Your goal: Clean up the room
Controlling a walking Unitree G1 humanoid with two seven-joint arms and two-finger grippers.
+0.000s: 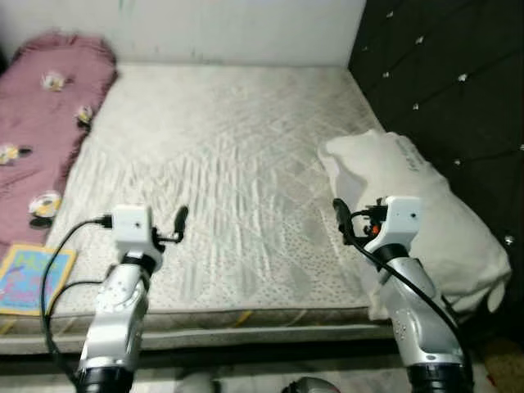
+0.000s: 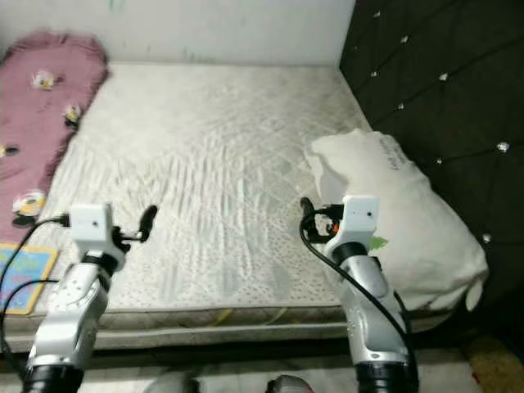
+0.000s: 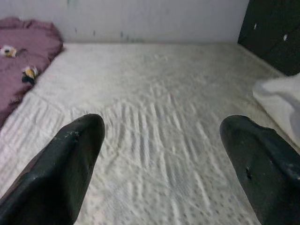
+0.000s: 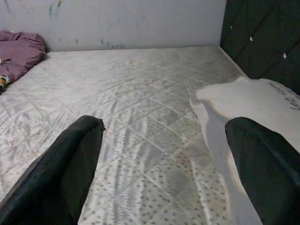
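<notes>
A: Where's the white stuffed pillow (image 1: 426,221)?
B: On the quilted off-white mattress (image 1: 229,172), right edge, against the black tufted headboard (image 1: 458,90).
A: Left side?
B: Pink flowered blanket (image 1: 45,115) along the mattress; colourful flat book (image 1: 31,278) in front of it, near corner.
A: Behind?
B: White wall (image 1: 213,29).

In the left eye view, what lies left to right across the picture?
Purple blanket → left gripper → bare mattress → right gripper → white pillow → black headboard.

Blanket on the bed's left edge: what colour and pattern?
The blanket is mauve-pink with scattered small flower-like motifs in white and yellow; the left eye view shows it best.
</notes>
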